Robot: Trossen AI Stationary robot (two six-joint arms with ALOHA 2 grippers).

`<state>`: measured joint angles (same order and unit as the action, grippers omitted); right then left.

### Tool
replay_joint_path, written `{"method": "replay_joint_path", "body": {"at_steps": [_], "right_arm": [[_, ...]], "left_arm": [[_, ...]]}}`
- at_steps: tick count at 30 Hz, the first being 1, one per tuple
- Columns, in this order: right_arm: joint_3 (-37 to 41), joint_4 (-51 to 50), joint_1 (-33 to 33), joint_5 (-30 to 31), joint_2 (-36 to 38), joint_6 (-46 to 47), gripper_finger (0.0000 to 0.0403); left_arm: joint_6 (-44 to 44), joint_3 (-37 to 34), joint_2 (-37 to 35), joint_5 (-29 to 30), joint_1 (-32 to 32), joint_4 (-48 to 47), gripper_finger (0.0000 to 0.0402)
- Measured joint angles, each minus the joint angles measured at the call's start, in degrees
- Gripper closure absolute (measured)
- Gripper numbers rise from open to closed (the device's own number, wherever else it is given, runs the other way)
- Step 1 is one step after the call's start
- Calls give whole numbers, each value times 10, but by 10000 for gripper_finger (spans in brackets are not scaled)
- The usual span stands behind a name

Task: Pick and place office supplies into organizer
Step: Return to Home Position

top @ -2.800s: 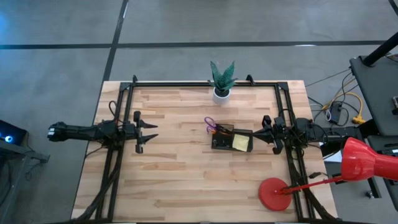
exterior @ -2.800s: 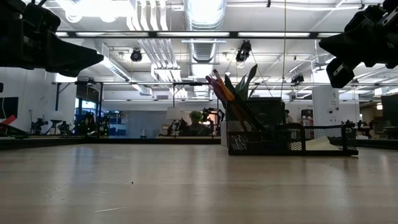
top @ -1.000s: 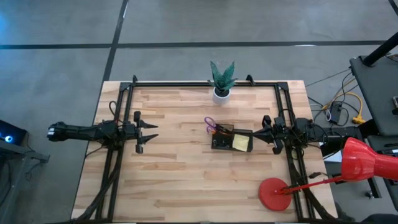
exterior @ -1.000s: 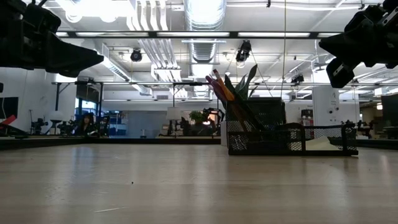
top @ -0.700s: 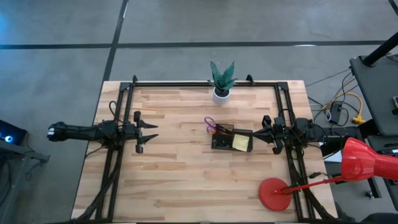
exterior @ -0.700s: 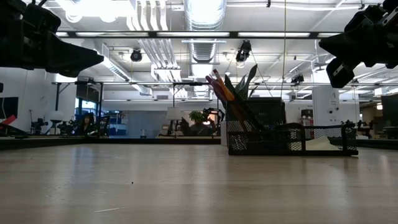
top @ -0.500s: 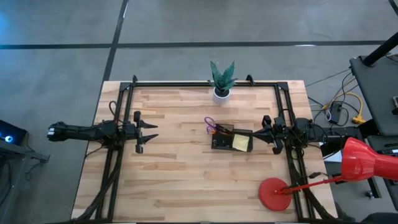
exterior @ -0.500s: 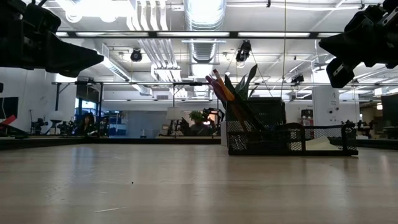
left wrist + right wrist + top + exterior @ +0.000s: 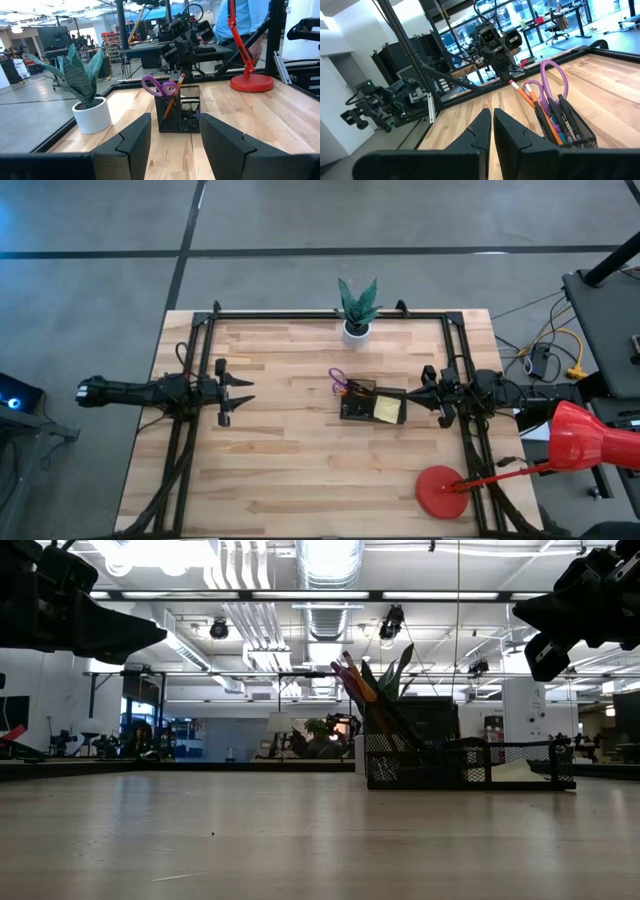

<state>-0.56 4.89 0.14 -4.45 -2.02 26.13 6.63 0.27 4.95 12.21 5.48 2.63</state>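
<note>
High view: the organizer (image 9: 372, 405) sits on the table (image 9: 290, 470), long axis left-right, just left of the right claw (image 9: 427, 394) and well right of the left claw (image 9: 241, 393)
Low view: its pens (image 9: 352, 680) lean left
Left wrist: left claw apart, scissors (image 9: 159, 86) handles up
Right wrist: right claw together

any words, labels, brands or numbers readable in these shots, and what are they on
None can be read.
The organizer, sticky pad, scissors, pot and lamp show no lettering.
Anything in the room behind is too small to read.
</note>
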Motion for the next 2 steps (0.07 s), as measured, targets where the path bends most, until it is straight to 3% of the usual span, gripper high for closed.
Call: {"method": "replay_joint_path", "body": {"at_steps": [2], "right_arm": [[0, 0, 0, 0, 0, 0, 390]], "left_arm": [[0, 0, 0, 0, 0, 0, 246]]}}
